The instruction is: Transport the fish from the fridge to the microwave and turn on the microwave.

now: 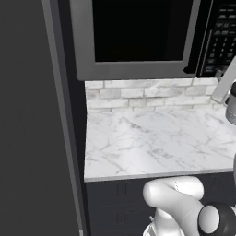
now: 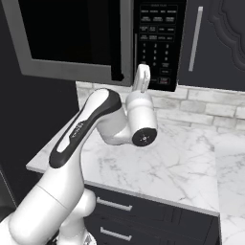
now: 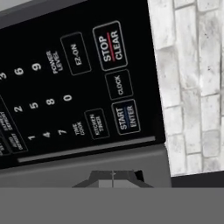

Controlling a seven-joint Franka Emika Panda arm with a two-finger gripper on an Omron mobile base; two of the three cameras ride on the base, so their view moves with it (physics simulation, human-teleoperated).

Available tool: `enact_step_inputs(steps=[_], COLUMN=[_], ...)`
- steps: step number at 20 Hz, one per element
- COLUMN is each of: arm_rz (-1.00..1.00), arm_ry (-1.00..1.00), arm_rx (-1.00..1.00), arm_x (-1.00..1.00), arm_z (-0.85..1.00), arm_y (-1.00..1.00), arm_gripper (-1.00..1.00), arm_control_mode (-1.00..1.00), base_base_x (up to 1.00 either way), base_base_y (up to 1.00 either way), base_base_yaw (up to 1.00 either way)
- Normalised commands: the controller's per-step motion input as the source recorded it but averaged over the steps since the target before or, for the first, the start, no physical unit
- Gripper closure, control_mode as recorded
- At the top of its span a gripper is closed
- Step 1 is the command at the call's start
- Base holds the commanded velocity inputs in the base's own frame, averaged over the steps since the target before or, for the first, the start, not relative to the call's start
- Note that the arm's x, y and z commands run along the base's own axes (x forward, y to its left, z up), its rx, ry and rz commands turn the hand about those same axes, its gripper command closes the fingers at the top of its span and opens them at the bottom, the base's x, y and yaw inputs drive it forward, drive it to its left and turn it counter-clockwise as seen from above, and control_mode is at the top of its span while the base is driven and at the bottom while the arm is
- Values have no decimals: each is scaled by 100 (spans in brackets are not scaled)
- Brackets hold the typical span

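Closed-jawed white two-finger gripper [image 2: 143, 72] reaching up at boxy dark grey microwave [image 2: 95, 38], black glass door sitting shut, black keypad [image 3: 74, 83] facing the fingertips, START ENTER button [image 3: 127, 117] lying just ahead, white marble counter [image 1: 156, 138] lying below.

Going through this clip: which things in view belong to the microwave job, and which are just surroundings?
Job:
- microwave, door shut
- its keypad, with the START/ENTER button
- gripper, shut, close below the keypad

Surroundings:
- marble counter
- brick backsplash
- dark wall cabinet
- dark drawers under the counter
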Motion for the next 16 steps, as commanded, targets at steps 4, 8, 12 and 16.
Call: enact_step_inputs(steps=[4, 8, 12, 16], arm_rz=[0, 0, 0, 0], arm_ry=[0, 0, 0, 0], arm_rx=[0, 0, 0, 0], arm_x=[17, 19, 12, 13], arm_z=[-6, -6, -1, 0], arm_y=[-4, -4, -8, -8], arm_gripper=[100, 100, 100, 100], arm_control_mode=[-100, -100, -100, -100], base_base_x=[0, 0, 0, 0], base_base_y=[0, 0, 0, 0], base_base_yaw=[0, 0, 0, 0])
